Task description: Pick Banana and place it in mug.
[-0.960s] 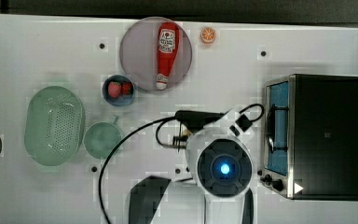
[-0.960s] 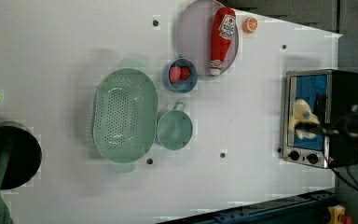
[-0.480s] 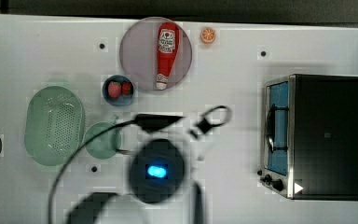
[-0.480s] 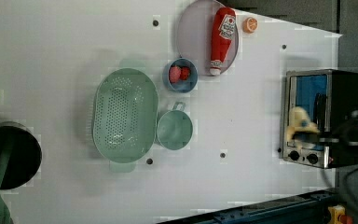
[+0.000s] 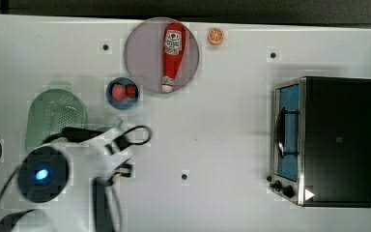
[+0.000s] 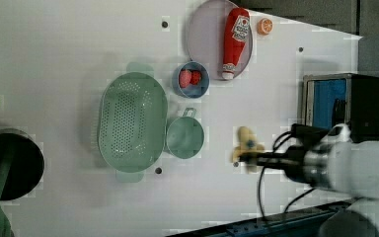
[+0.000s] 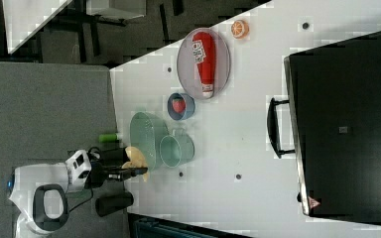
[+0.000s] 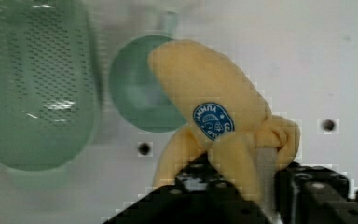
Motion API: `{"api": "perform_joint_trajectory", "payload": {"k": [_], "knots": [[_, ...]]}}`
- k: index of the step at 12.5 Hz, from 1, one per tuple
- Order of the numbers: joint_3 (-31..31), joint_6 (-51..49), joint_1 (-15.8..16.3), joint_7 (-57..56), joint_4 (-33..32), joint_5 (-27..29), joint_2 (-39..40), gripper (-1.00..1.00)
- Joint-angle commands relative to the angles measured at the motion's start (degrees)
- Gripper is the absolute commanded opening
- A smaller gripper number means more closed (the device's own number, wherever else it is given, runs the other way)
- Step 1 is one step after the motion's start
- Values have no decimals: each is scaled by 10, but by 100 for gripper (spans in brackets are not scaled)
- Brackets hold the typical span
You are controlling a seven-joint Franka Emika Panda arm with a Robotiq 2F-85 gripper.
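Gripping the yellow banana (image 8: 209,93) between its black fingers (image 8: 205,191), the gripper (image 6: 249,158) hangs above the white table (image 6: 54,49), with the fruit's blue sticker facing the wrist camera. In the left view the banana sits just to the right of the pale green mug (image 6: 184,137), apart from it; the mug's short handle points toward the blue bowl of red fruit (image 6: 191,79). The mug stands close against the green strainer (image 6: 131,121). In the top view the white arm (image 5: 72,169) and its cable cover the mug almost entirely, along with part of the strainer. In the right view the banana partly hides the strainer's rim. The fingertips themselves show in front of the fruit. Farther off, a ketchup bottle (image 5: 173,55) lies on a grey plate (image 5: 142,58), an orange slice (image 5: 215,36) beside it, and a toaster oven (image 5: 328,140) stands well apart.
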Motion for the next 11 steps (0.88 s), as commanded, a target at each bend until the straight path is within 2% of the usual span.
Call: {"api": "perform_joint_trajectory", "payload": {"k": [1, 8, 9, 11], "knots": [[1, 54, -2, 105, 5, 4, 48, -46], [15, 228, -2, 111, 0, -2, 208, -46], [15, 238, -2, 120, 0, -2, 224, -38], [10, 267, -2, 146, 0, -5, 236, 7]]}}
